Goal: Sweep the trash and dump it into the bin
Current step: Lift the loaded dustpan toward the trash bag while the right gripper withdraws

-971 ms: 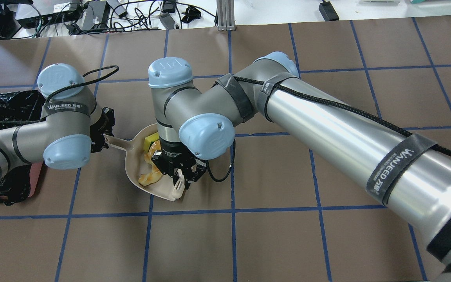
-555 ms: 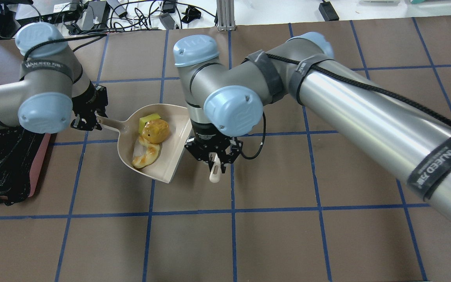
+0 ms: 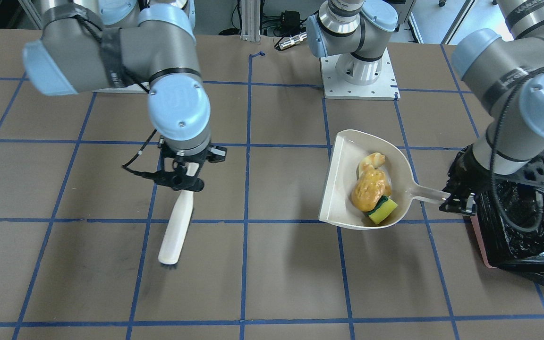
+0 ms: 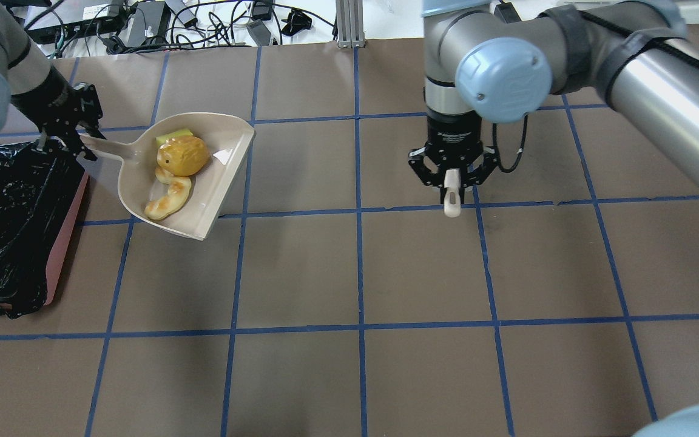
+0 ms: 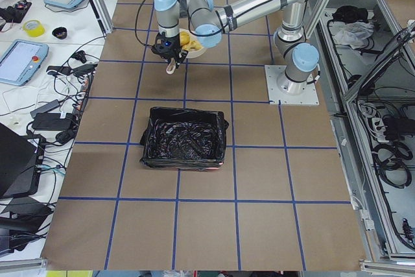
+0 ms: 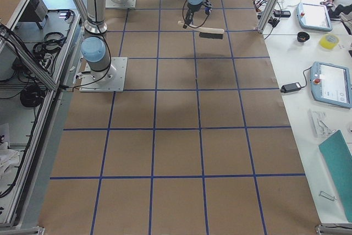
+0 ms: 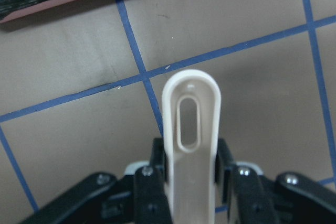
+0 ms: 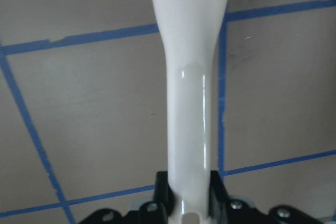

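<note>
My left gripper [image 4: 74,144] is shut on the handle of the beige dustpan [image 4: 222,176] and holds it raised off the table, right beside the bin's far corner. In the pan lie the trash items: the amber bread lump [image 4: 183,155], the golden croissant [image 4: 168,198] and the yellow-green sponge [image 4: 173,134]. The bin [image 4: 69,233] is pink with a black bag and stands at the left edge. My right gripper [image 4: 451,182] is shut on the beige hand brush [image 3: 176,229], held above the table well to the right.
Brown table paper with a blue tape grid [image 4: 358,267] covers the table. Cables and power bricks [image 4: 143,24] lie beyond the far edge. The left arm's base plate [image 3: 359,78] sits at the robot's side of the table.
My left gripper has lifted the loaded dustpan and carried it left, up to the bin. My right gripper has carried the brush away to the right.
</note>
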